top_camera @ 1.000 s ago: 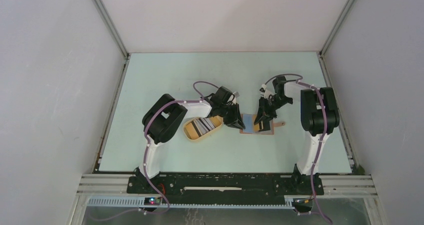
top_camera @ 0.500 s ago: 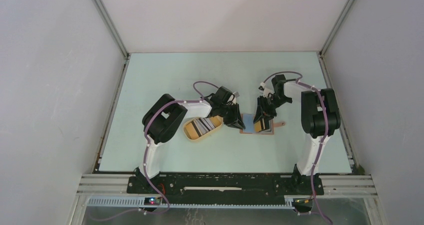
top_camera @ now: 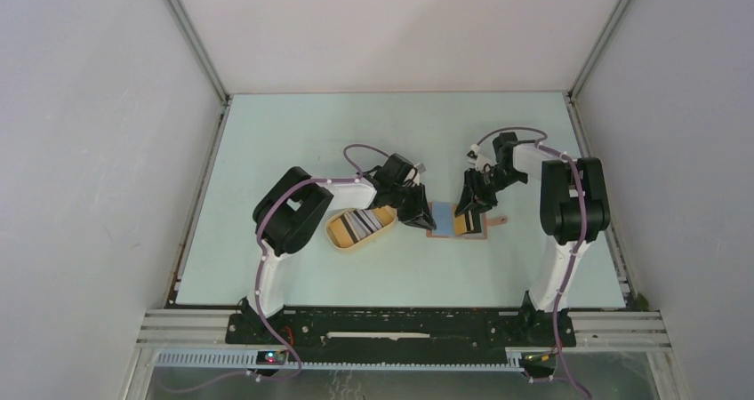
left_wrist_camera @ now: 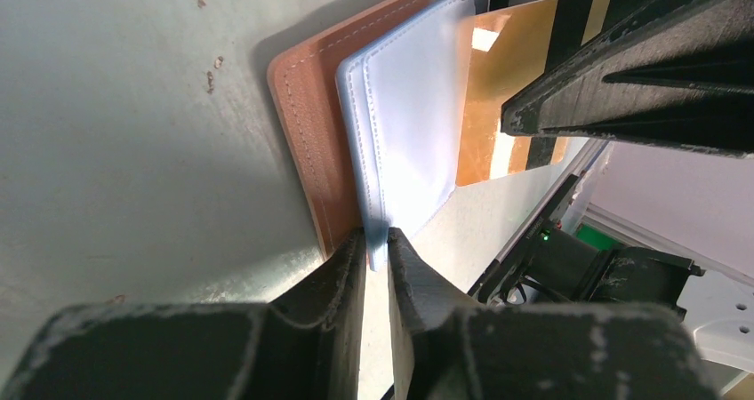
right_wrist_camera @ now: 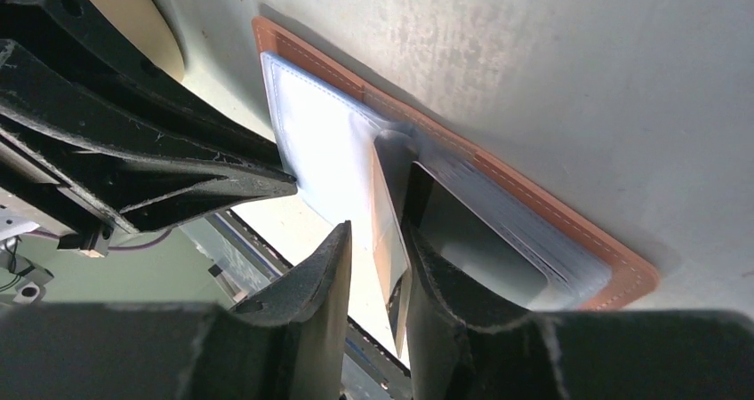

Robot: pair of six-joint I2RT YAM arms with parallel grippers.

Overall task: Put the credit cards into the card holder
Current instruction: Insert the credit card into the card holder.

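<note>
While your left gripper (left_wrist_camera: 375,236) pinches the holder (left_wrist_camera: 302,124) by its blue flap, your right gripper (right_wrist_camera: 375,233) stands apart around the gold card (left_wrist_camera: 502,80). The card's far edge meets a pocket mouth.

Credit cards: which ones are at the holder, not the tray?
Gold card with the black stripe: it is tucked into the card holder, between the fingers of the right gripper. A grey card with a black stripe is already in the holder too; the other cards lie in the yellow tray.

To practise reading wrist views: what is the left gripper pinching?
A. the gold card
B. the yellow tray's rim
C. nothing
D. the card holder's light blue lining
D: the left gripper is closed on a corner of the light blue lining of the card holder.
</note>
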